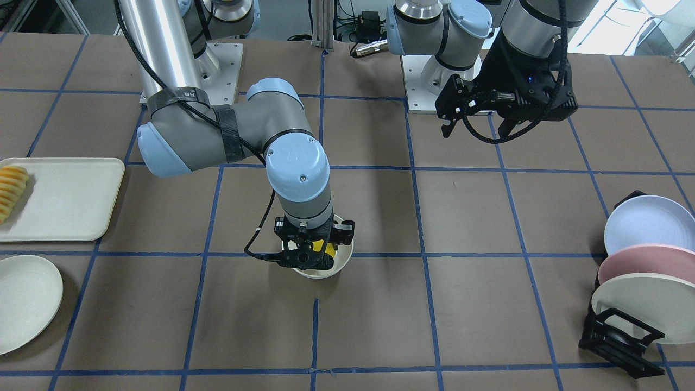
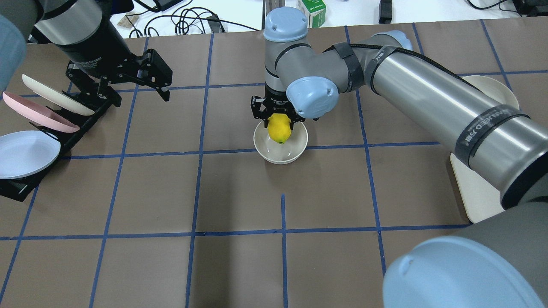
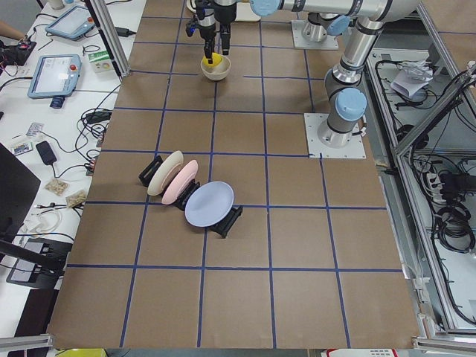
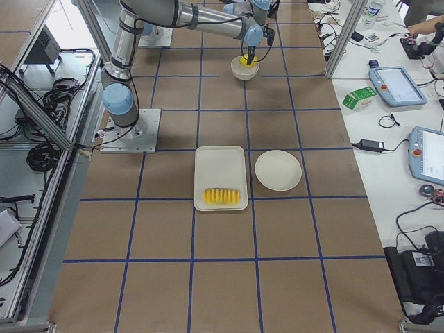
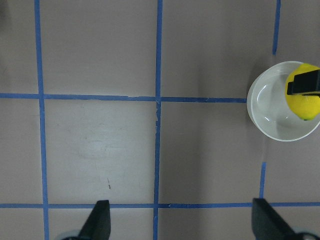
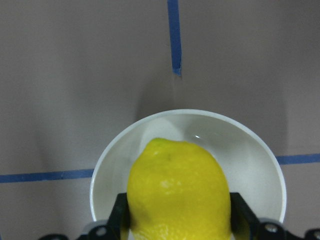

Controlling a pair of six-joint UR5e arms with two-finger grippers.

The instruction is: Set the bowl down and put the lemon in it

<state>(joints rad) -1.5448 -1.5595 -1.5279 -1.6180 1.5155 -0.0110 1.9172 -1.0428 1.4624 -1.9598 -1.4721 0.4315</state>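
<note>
The cream-white bowl (image 2: 295, 150) stands upright on the brown table near its middle. My right gripper (image 2: 278, 121) points straight down over it and is shut on the yellow lemon (image 2: 279, 129). The lemon's lower end hangs in the bowl's mouth, and I cannot tell whether it touches the inside. In the right wrist view the lemon (image 6: 177, 185) sits between the two fingers (image 6: 121, 216) over the bowl (image 6: 255, 150). My left gripper (image 2: 132, 92) is open and empty, high above the table to the left of the bowl. The left wrist view shows the bowl (image 5: 270, 125) and lemon (image 5: 306, 102) at its right edge.
A black rack with several pastel plates (image 2: 34, 128) stands at the table's left end, off to the side of my left gripper. A cream tray (image 1: 65, 201) with sliced orange-yellow food (image 1: 11, 190) and a flat cream plate (image 1: 24, 301) lie at the right end.
</note>
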